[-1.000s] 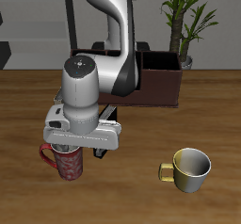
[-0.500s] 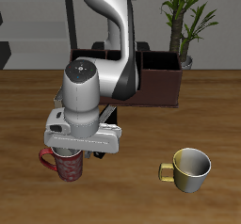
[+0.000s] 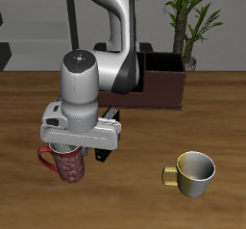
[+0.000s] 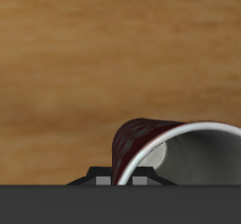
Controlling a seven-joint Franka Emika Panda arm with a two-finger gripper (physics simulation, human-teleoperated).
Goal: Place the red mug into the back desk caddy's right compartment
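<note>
The red mug (image 3: 69, 167), speckled with a red loop handle, hangs upright just above the wooden table (image 3: 135, 199), nearer the front edge. My gripper (image 3: 69, 152) comes down on it from above and is shut on its rim. In the wrist view the mug (image 4: 141, 141) lies close under the gripper (image 4: 122, 181), its grey-white inside showing. The back desk caddy (image 3: 161, 87), a long dark brown box, stands farther back behind my arm. The arm hides much of it, so I cannot tell its compartments apart.
A yellowish-cream mug (image 3: 195, 171) stands upright on the table near the front edge, apart from the red mug. A potted plant (image 3: 188, 21) stands behind the caddy's end.
The gripper dropped slightly onto the red mug, then rose again. The mug now sits a little higher than half a second ago.
</note>
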